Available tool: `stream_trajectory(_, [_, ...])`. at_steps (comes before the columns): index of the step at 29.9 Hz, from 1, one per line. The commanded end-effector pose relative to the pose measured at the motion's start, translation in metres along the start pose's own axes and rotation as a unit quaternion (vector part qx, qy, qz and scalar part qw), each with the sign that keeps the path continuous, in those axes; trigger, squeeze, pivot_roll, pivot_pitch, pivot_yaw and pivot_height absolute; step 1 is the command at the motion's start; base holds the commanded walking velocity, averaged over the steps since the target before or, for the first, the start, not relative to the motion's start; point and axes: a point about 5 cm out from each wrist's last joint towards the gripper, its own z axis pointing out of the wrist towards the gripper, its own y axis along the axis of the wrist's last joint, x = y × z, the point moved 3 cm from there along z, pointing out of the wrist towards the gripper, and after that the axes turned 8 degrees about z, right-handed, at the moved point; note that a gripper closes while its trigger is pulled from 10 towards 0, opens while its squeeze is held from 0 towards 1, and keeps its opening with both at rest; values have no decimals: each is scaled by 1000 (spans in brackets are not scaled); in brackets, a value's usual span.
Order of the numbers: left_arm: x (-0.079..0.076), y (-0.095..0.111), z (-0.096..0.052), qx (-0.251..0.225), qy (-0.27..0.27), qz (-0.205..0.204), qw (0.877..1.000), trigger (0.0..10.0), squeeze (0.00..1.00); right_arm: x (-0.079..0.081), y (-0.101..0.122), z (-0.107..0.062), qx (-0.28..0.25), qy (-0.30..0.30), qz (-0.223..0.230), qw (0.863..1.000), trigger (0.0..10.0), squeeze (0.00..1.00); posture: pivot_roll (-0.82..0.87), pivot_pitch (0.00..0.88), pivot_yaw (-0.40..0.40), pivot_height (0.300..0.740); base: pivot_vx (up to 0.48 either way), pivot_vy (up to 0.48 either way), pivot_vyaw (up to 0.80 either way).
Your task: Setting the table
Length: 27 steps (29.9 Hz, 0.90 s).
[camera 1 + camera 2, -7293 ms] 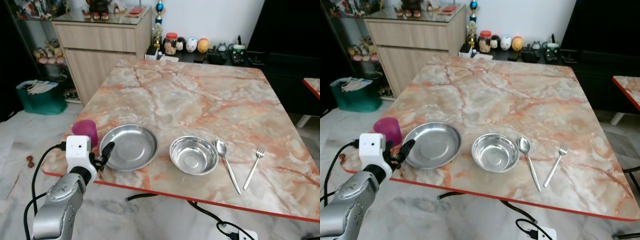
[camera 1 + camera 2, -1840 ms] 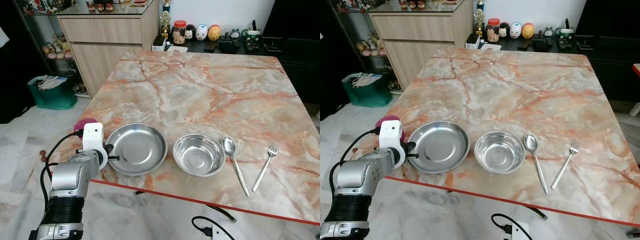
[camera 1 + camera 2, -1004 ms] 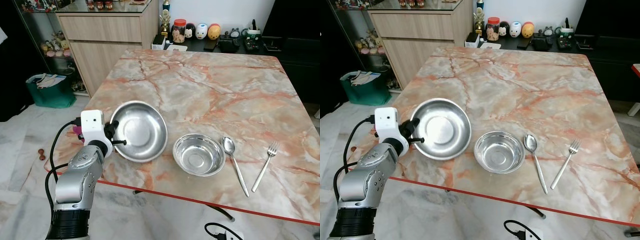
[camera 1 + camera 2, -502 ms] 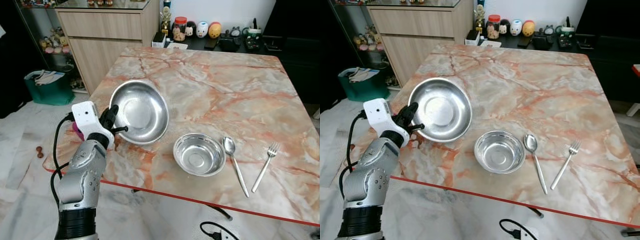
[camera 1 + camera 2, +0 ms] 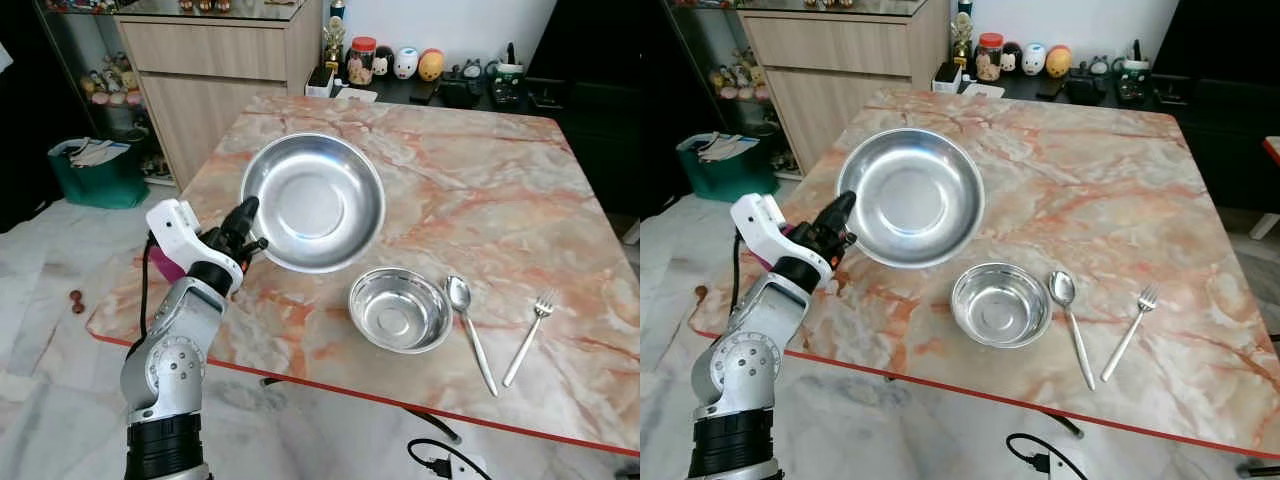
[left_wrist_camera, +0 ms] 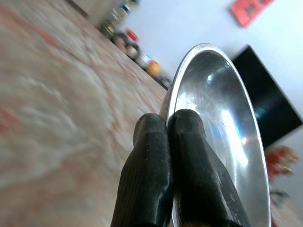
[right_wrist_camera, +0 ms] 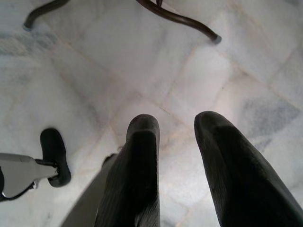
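Gripping plate (image 5: 313, 203) rim, left gripper (image 5: 245, 228).

Parted tool (image 7: 173, 125) above marble floor (image 7: 85, 71)

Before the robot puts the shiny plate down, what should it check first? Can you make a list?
1. Left gripper pinching the plate rim: ok.
2. Plate lifted off the table: ok.
3. Plate level: not ok, it tilts.
4. Bowl, spoon and fork out of the way: ok, they sit to the right.
5. Pink cup safe: cannot tell, it hides behind the arm.
6. Right gripper hanging idle, open over the floor: ok.
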Motion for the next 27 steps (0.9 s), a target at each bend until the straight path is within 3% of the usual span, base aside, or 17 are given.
stream_trajectory(1, [-6,8,-5,-10,-26,-14,1000,10000,0,-3,-6,-1,10,-3,9,1000,10000,0,73,0,-37,740,0,0,0])
stream_trajectory(9, [-1,7,-11,0,-25,23,999,10000,0,-13,-12,-4,12,-8,15,1000,10000,0,70,0,-41,740,0,0,0])
stream_trajectory(17, [13,9,-20,7,-11,51,999,10000,0,-5,-5,-2,2,-12,20,1000,10000,0,71,0,-42,740,0,0,0])
stream_trajectory(27, [11,11,-17,-4,-13,44,999,10000,0,-7,-5,-2,2,-18,21,1000,10000,0,63,0,-40,740,0,0,0])
